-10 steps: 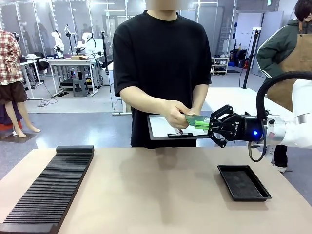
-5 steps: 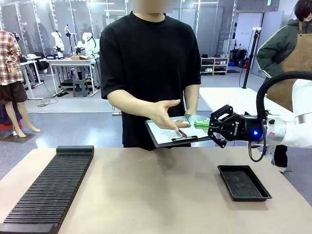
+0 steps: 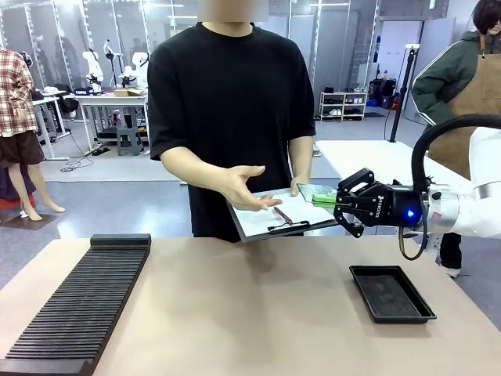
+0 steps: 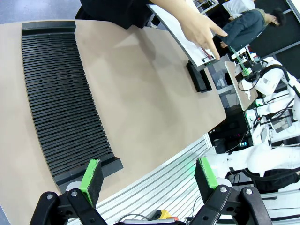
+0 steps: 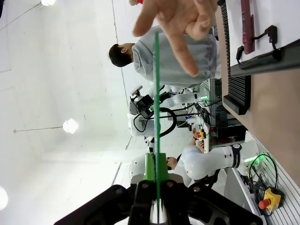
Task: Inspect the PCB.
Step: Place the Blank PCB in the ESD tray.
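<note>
One thin, bright green rectangular circuit board, the PCB [image 3: 313, 193], is up in the air over the far side of the desk [image 3: 250, 305]. It's held flat by one end in the right gripper [image 3: 333, 202], black fingers clamped tight on it. From the right wrist view the PCB [image 5: 156, 84] shows edge-on, a fine green line rising out of the right gripper [image 5: 156, 164] with green pads pressed on both faces. Near its free end the person's open hand [image 3: 246, 186] hangs palm up, fingers spread, clear of the board. Below that, a black clipboard with white paper [image 3: 270, 219] tilts toward the robot, a dark red pen [image 3: 283, 215] lying on the sheet. The person's other hand [image 3: 300, 185] holds its far edge, close beside the PCB. Under the right arm a shallow black rectangular tray [image 3: 391, 292] sits on the desk. Across on the other side lies a long black ribbed rack [image 3: 78, 309]. The left gripper [image 4: 148, 174] hovers near the desk's edge, jaws spread wide, nothing between its green pads [image 4: 91, 176]
</note>
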`<state>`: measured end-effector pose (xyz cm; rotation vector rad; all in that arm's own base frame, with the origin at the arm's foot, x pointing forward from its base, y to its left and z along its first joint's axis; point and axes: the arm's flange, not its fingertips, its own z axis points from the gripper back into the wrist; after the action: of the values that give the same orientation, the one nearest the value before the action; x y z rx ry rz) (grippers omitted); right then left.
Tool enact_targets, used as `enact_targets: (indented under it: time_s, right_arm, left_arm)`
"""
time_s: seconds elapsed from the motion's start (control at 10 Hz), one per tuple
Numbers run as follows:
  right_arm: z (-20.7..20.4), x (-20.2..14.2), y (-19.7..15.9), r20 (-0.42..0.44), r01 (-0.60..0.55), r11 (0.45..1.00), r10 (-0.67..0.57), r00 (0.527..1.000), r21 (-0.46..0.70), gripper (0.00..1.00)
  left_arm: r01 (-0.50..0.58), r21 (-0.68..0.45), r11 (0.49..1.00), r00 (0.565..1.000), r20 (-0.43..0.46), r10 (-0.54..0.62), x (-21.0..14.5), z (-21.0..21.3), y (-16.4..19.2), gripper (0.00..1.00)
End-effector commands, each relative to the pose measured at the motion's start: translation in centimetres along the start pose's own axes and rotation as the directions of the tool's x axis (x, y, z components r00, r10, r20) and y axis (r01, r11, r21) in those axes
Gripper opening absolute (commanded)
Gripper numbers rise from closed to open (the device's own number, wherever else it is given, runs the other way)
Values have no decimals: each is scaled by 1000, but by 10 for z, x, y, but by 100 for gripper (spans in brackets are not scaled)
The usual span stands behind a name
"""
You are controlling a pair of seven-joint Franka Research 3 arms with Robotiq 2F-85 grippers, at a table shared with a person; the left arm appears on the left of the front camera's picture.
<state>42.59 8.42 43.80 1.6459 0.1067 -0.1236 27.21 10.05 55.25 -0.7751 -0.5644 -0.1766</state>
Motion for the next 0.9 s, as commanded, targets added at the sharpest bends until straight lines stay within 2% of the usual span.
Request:
enact_targets:
  time_s: [0.0,0.3,0.4,0.5,0.7,0.8]
  right_arm:
    - [-2,0,1,-4,-3,1000,3,1000,-1,0]
    - [0,0,0,0,0,1000,0,1000,0,3]
    - [8,-15,4,33,-65,996,67,997,-67,3]
    - [20,-32,5,29,-128,973,136,990,-194,3]
    - [46,-55,11,21,-206,910,229,973,-361,3]
    - [56,-61,13,-4,-258,849,289,957,-460,3]
  left_arm:
    - [-15,17,1000,1000,-11,15,2,4,-4,100]
    - [-15,17,1000,1000,-11,15,2,4,-4,100]
    - [-15,17,1000,1000,-11,15,2,4,-4,100]
    - [-15,17,1000,1000,-11,15,2,4,-4,100]
    - [-15,17,1000,1000,-11,15,2,4,-4,100]
    - [-15,17,1000,1000,-11,15,2,4,-4,100]
